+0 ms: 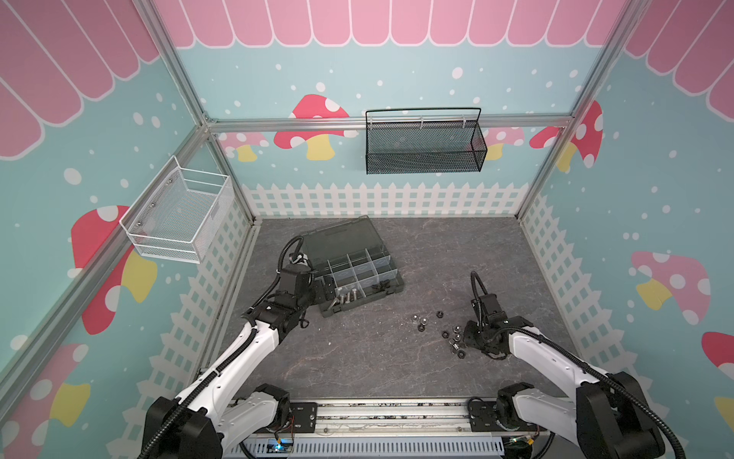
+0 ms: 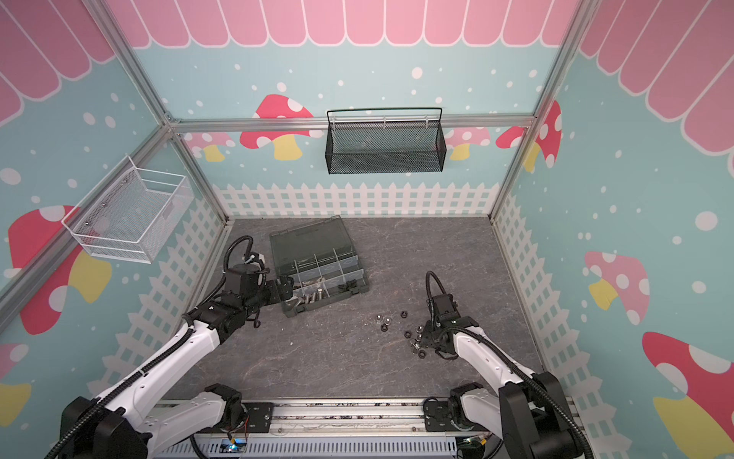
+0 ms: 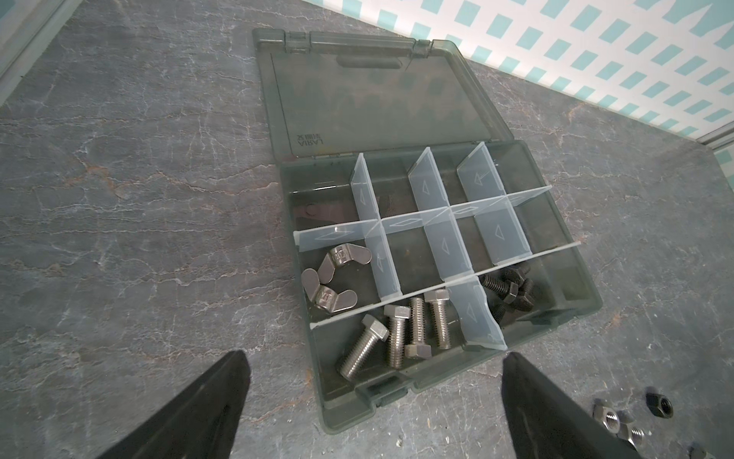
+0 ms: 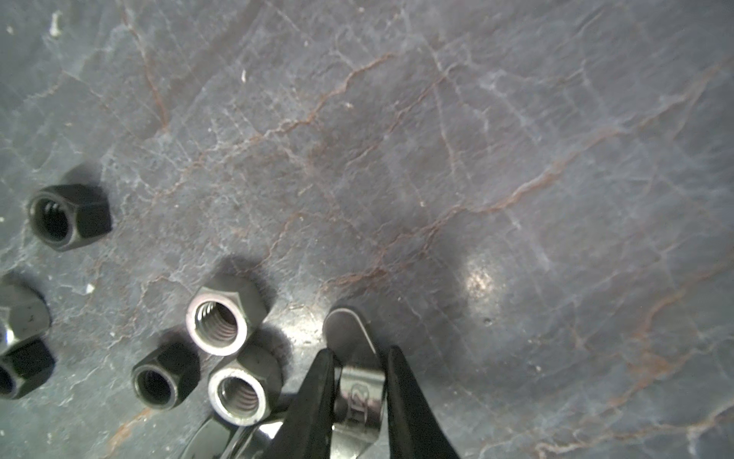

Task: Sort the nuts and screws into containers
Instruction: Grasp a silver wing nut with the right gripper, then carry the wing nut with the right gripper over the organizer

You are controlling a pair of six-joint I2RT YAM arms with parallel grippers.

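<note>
The dark-grey organizer box [image 1: 391, 287] lies open left of centre, its containers [image 3: 413, 250] split by clear dividers. Silver screws [image 3: 415, 332], black screws [image 3: 510, 288] and two silver wing nuts [image 3: 329, 278] lie in separate compartments. My left gripper [image 3: 375, 357] stands open and empty over the box's near-left corner [image 1: 327, 288]. Loose silver and black nuts [image 1: 421, 320] are scattered on the table to the right. My right gripper [image 4: 360, 353] is down among them [image 1: 462, 337], shut on a silver wing nut [image 4: 349, 330]. Silver hex nuts [image 4: 216, 322] and black ones [image 4: 67, 216] lie beside it.
The box's lid [image 1: 341, 238] lies flat behind the compartments. A white wire basket [image 1: 178, 214] hangs on the left wall and a black mesh basket [image 1: 425, 143] on the back wall. A metal rail [image 1: 389, 417] runs along the table's front.
</note>
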